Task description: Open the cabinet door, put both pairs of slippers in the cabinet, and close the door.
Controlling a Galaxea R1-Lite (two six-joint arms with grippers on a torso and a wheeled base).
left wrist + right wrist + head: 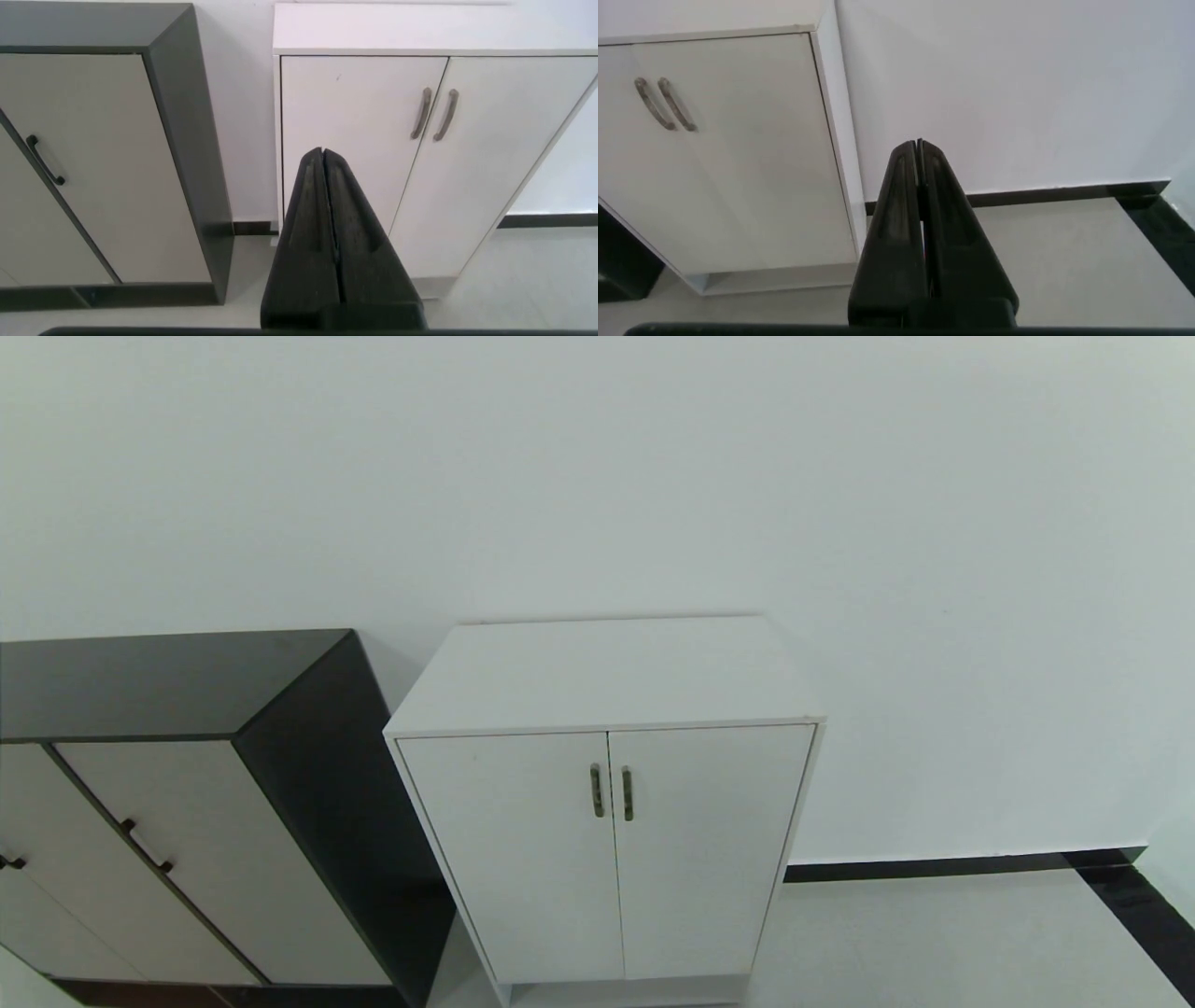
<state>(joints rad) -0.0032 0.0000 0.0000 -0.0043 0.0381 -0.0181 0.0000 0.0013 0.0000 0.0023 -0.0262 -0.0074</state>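
Cabinet doors (523, 859) closed; black cabinet (182, 140) alongside

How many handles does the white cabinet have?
2. One handle is on the left door, the other handle on the right door, side by side where the doors meet.

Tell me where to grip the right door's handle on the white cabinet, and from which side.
Grip the right door's handle at mid-bar, coming straight at the front of the white cabinet. It is a vertical bar standing off the shut door, so the jaws should straddle it sideways. The left door's handle sits close beside, leaving little room.
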